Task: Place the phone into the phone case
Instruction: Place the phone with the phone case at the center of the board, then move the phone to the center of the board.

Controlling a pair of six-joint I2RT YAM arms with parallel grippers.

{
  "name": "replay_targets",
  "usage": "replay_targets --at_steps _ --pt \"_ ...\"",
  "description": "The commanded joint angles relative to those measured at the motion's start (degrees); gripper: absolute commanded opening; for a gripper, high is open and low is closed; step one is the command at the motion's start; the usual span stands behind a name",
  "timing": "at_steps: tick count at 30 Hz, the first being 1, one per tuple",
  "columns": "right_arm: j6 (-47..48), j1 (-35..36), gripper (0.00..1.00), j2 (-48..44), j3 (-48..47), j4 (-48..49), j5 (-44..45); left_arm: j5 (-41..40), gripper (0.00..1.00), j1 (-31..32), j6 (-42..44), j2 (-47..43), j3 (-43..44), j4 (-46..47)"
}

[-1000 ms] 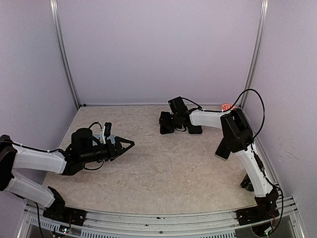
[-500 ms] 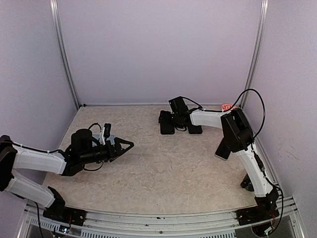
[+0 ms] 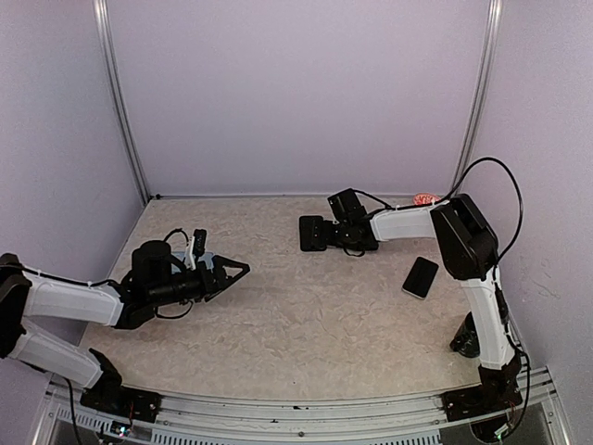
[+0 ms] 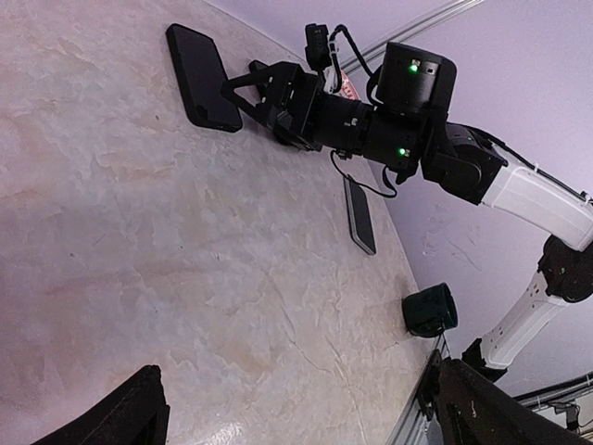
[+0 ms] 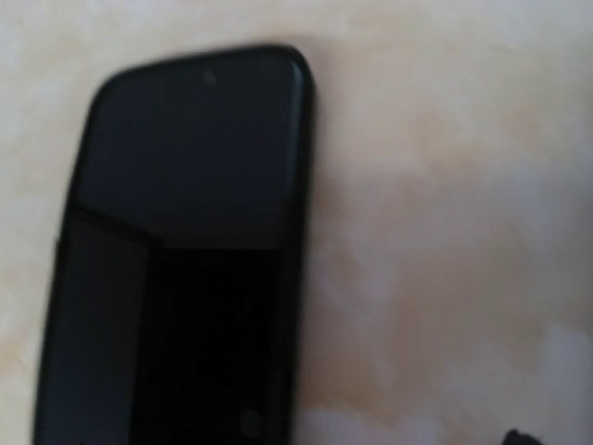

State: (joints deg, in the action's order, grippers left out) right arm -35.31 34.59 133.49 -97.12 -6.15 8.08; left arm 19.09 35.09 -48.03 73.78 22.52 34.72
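Observation:
A black phone lies flat at the back middle of the table; it also shows in the left wrist view (image 4: 202,65) and fills the left of the right wrist view (image 5: 185,260). A dark phone (image 3: 421,276) with a light edge lies flat on the right, also seen in the left wrist view (image 4: 359,215). My right gripper (image 3: 326,234) is low at the black phone's right edge, jaws apart and empty. My left gripper (image 3: 237,271) is open and empty, hovering over the table's left part, far from both.
A black cup-like object (image 3: 466,339) stands by the right arm's base, also in the left wrist view (image 4: 431,309). A small pink thing (image 3: 426,199) lies in the back right corner. Walls close in the table on three sides.
The right gripper has drawn back to the right, off the black phone. The right arm's elbow has lifted and swung back, uncovering the light-edged phone. The left arm has barely moved.

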Motion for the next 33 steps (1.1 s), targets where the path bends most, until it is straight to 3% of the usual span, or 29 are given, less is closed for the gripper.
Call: replay_targets --at_steps 1,7,8,25,33 --pt "4.11 0.91 0.92 -3.33 3.97 1.1 2.37 0.59 0.99 -0.44 -0.47 1.38 0.0 3.4" --pt "6.85 1.53 0.51 -2.44 4.06 0.55 3.69 1.2 0.99 -0.37 -1.25 2.98 0.52 4.44" --pt "6.92 1.51 0.49 -2.14 3.64 0.07 3.97 1.21 0.99 -0.37 -1.23 3.1 0.58 4.52" --pt "9.07 3.37 0.45 1.73 0.68 -12.74 7.17 -0.02 0.99 -0.37 -0.51 0.21 0.56 1.54" --pt "10.77 4.22 0.41 3.29 0.88 -14.08 6.97 0.38 0.99 -0.37 -1.11 1.19 0.99 2.39"
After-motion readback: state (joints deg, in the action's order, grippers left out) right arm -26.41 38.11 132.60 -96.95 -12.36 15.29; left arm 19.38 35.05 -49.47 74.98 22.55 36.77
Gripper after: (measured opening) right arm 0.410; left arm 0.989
